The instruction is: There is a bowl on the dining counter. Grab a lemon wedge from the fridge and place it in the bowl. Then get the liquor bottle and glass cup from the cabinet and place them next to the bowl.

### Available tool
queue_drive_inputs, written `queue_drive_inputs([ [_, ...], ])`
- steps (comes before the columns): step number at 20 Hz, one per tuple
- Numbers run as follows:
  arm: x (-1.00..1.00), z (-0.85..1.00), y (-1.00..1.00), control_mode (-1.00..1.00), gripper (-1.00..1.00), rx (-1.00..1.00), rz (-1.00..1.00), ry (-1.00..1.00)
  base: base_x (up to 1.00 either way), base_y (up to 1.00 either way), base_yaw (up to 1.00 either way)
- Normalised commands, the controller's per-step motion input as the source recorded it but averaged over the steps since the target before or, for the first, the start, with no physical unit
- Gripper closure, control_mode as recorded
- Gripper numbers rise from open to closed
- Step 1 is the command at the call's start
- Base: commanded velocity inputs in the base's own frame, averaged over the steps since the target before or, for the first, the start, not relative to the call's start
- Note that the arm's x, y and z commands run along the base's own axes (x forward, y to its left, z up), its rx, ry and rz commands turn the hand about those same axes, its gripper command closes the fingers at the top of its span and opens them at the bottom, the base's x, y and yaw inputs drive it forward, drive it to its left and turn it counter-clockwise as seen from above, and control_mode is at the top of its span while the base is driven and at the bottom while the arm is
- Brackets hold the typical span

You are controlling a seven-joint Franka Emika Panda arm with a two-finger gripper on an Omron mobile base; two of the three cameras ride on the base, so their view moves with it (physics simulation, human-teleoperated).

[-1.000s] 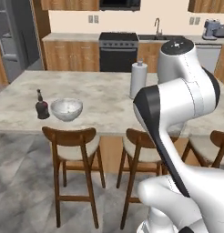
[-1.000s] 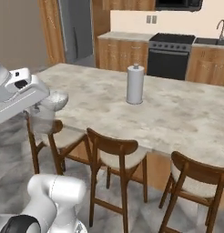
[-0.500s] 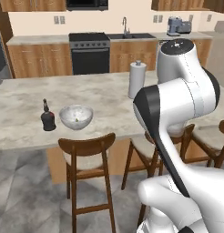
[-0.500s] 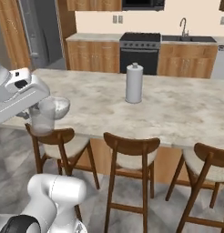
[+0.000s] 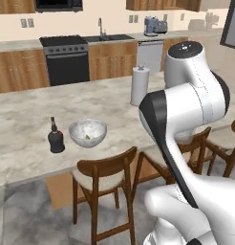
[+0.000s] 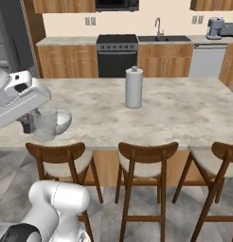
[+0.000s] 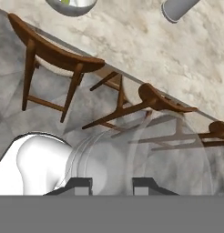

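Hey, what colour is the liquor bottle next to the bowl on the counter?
The liquor bottle is dark, nearly black, beside the bowl; clearest in the left base view.

My arm [image 5: 186,110] is glossy white, built from fat rounded links. A black band curves across the big elbow shell, and a black disc caps the top of the upper link. In the right base view the hand [image 6: 21,99] is a boxy white block with light grey faces and a small dark recess near its top. Two small dark square fingertips [image 7: 78,185] show in the hand view. I see no cables.
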Motion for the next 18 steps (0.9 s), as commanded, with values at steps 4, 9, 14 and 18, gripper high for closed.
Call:
queue_drive_inputs([
  [4,0.00,0.00,0.00,1.00,1.00,0.00,0.00,0.00,0.47,0.52,-0.32],
  [9,0.00,0.00,0.00,1.00,1.00,0.00,0.00,0.00,0.56,0.55,-0.23],
  [14,0.00,0.00,0.00,1.00,1.00,0.00,0.00,0.00,0.62,0.37,0.07],
  [18,0.16,-0.02,0.01,-1.00,1.00,0.00,0.08,-0.02,0.48,0.12,0.22],
])
